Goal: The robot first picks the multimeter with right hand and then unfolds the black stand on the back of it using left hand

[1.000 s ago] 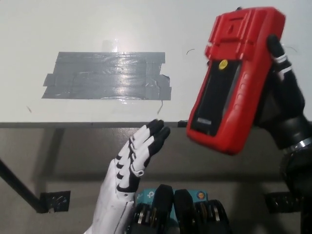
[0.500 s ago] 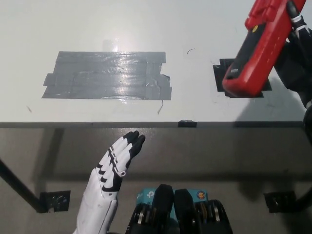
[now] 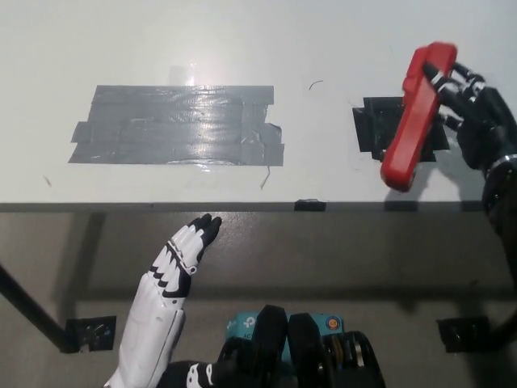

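The black right hand [image 3: 472,117] had its fingers wrapped around the red, slab-shaped plastic multimeter [image 3: 414,117], edge-on above the black tape patch [image 3: 371,128] at far right. The white left hand [image 3: 174,271] hovered well away, fingers straight and together. Turning the meter's back leftward should expose the stand.

White table [image 3: 242,40] with its front edge running across mid-frame, a wide patch of grey duct tape [image 3: 178,125] stuck left of centre, a smaller black tape patch [image 3: 373,129] stuck toward the right.
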